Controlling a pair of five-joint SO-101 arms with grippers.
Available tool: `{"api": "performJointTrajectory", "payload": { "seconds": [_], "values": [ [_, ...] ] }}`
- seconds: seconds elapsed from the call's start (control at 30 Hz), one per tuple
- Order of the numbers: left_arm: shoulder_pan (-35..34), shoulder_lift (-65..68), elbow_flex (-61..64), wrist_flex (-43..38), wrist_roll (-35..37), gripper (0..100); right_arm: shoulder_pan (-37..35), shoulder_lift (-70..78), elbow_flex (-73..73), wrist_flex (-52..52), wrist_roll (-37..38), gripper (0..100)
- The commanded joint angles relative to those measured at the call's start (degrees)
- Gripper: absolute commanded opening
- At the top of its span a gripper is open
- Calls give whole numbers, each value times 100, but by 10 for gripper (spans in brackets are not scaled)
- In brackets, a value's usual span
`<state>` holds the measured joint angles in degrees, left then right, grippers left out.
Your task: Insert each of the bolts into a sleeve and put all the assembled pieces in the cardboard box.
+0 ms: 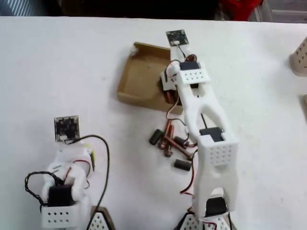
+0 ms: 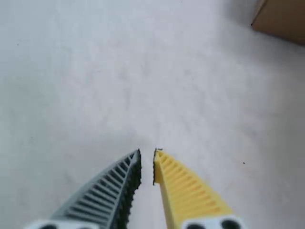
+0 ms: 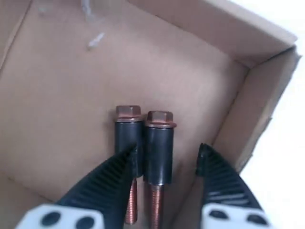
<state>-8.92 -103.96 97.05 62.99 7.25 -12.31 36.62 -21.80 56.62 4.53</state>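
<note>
1. Table (image 1: 57, 62): white, bare beneath the left gripper (image 2: 147, 155), whose fingers stand all but closed, nothing between.
2. Box (image 2: 281, 19) corner lies ahead of that gripper's tips, well apart.
3. Right gripper (image 3: 167, 151) hangs over the box, spread wide, gripping nothing.
4. Two bolts (image 3: 159, 118), each in a sleeve (image 3: 158, 152), lie touching on the box floor: one between the fingers, one partly under a fingertip.
5. Loose bolts (image 1: 169, 130) and loose sleeves (image 1: 156, 137) lie on the table behind the right gripper.
</note>
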Motion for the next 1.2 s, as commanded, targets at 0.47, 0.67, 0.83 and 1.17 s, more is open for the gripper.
{"api": "performJointTrajectory", "payload": {
  "seconds": [0.47,0.67,0.83,1.17],
  "values": [
    [-48,-48,-9,9,-62,82,57,-1780,-448,2633,-18,49],
    [-189,-48,-9,-9,-62,82,57,-2141,-448,4356,-9,49],
    [-189,-48,-9,-9,-62,82,215,-2571,255,4497,0,48],
    [-189,-48,-9,-9,-62,82,-40,-4374,3068,4470,976,48]
  ]
}}
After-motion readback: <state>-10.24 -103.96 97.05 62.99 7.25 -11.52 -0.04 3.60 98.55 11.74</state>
